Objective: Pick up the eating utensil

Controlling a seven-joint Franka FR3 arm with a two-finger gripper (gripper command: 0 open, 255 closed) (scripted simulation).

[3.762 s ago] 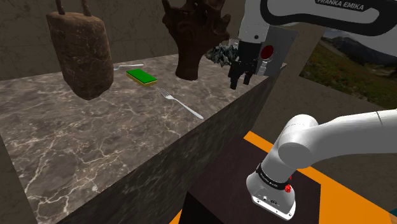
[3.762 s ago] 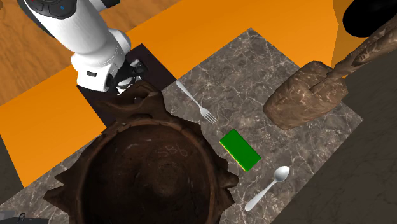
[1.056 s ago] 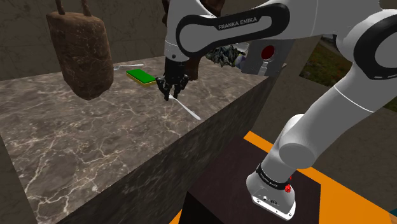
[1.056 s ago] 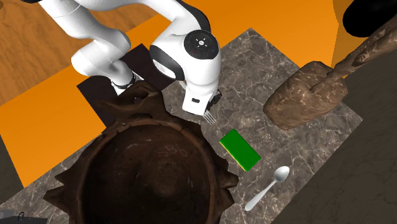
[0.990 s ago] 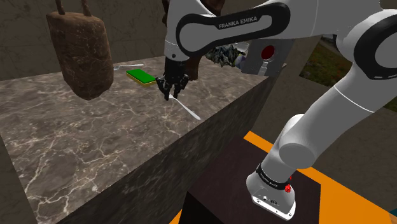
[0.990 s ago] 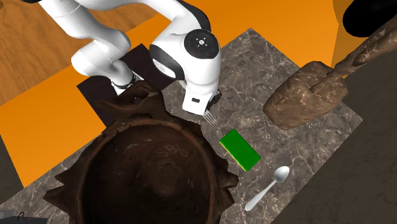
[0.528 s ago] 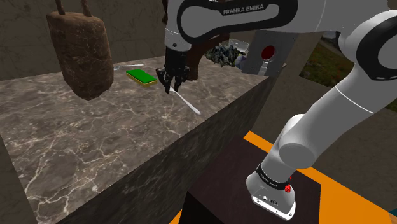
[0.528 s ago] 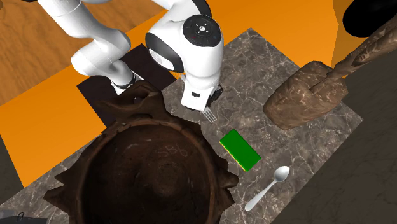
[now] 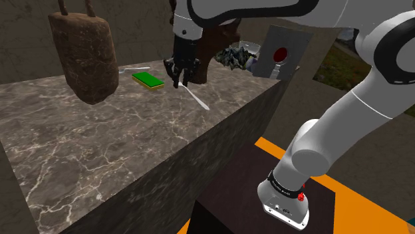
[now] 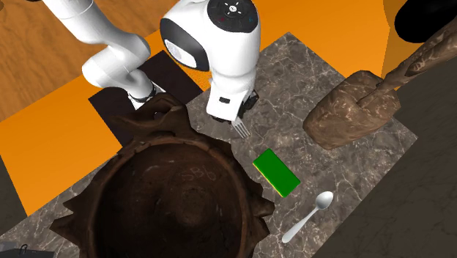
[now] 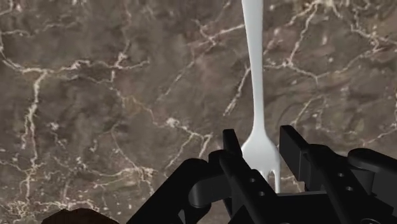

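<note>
Since 0.5 s ago, the hand (image 9: 179,80) and the fork (image 9: 194,98) have risen together. The fork's handle tip now sits higher against the marble in the shoulder view than before.

1. Fork. It is white and is pinched at the tine end between the two black fingers (image 11: 232,156). In the wrist view the fork (image 11: 257,95) shows its neck and tine roots in the hand (image 11: 259,145), with one finger against each side. The handle runs straight away from the hand, over the veined brown marble. In the shoulder view the handle slants down from the hand toward the shoulder view's right. In the second exterior view the tines of the fork (image 10: 242,130) stick out below the white wrist.

2. Surface. The surface (image 9: 100,146) is a brown marble slab with pale veins. The fork hangs over the part nearest the arm's stand (image 9: 246,193).

3. Nearby items.
- A green sponge (image 9: 147,80) lies flat on the surface near the fork and apart from it. In the second exterior view the sponge (image 10: 277,173) lies between the fork and a white spoon (image 10: 307,214).
- The spoon (image 9: 134,68) lies just past the sponge.
- A dark brown vessel (image 10: 176,198) with a jagged rim stands just beside the hand.
- A brown lump (image 9: 83,56) with a stem stands well apart, at the shoulder view's left.

4. Floor. The floor (image 10: 66,139) around the stand is orange.
</note>
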